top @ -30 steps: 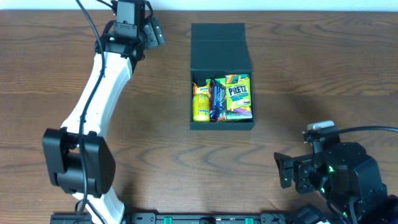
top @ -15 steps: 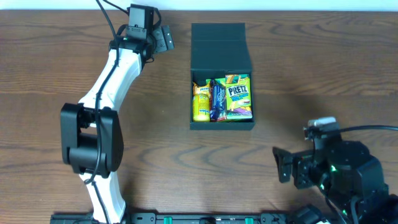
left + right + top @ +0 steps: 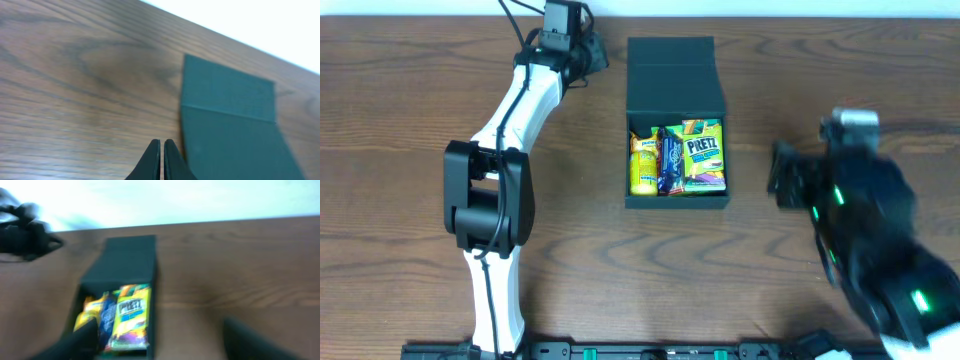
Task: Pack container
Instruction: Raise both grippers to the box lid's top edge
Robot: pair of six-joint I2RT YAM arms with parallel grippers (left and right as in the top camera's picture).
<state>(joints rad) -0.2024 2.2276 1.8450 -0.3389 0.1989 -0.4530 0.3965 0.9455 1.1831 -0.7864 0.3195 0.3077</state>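
Observation:
The container is a dark square box lying mid-table with its flap lid folded back toward the far edge. Inside lie a yellow packet, a blue packet and a green Pretz packet. My left gripper is shut and empty, just left of the lid's far corner. In the left wrist view its fingertips meet beside the lid. My right gripper is blurred, to the right of the box. In the right wrist view its jaws stand wide apart, facing the Pretz packet.
The wooden table stretches bare to the left of the left arm. Its far edge meets a white wall just behind the lid. The right arm's dark body fills the right front.
The left arm has swung right to the lid's far-left corner and its gripper has shut. The right arm has moved from the front right corner up beside the box.

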